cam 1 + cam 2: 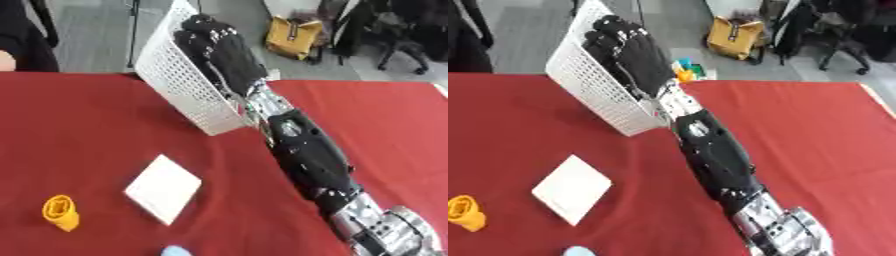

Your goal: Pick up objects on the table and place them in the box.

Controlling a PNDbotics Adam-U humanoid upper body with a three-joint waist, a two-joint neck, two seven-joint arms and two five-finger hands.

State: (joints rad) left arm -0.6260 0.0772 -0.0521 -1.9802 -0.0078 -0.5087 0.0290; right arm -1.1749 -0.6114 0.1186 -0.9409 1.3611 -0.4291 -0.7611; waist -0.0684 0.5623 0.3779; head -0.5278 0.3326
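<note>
Up at the far side of the red table (87,125) stands the white perforated box (179,82), tipped so that its open side faces the right hand (214,47). That hand reaches over the box's rim from the near right; its black fingers are curled downward over the opening, and whether they hold anything cannot be told, since the inside of the box is hidden behind the hand. The black and silver forearm (311,155) runs from the box diagonally back toward the lower right corner of the view.

Nearer than the box and a little to its left lies a flat white square object (164,188), resting on the cloth with one corner pointing toward the box. Farther still from the box, out to the near left, sits a small yellow object (59,212), roughly cylindrical with an open top, well apart from the white square. At the near edge, below the white square, a pale blue shape (175,251) just shows; it is perhaps part of another item, too little of it is visible to say.

Just beyond the box on its right, in the right eye view, some small colourful things (686,70) peek out past the hand.
</note>
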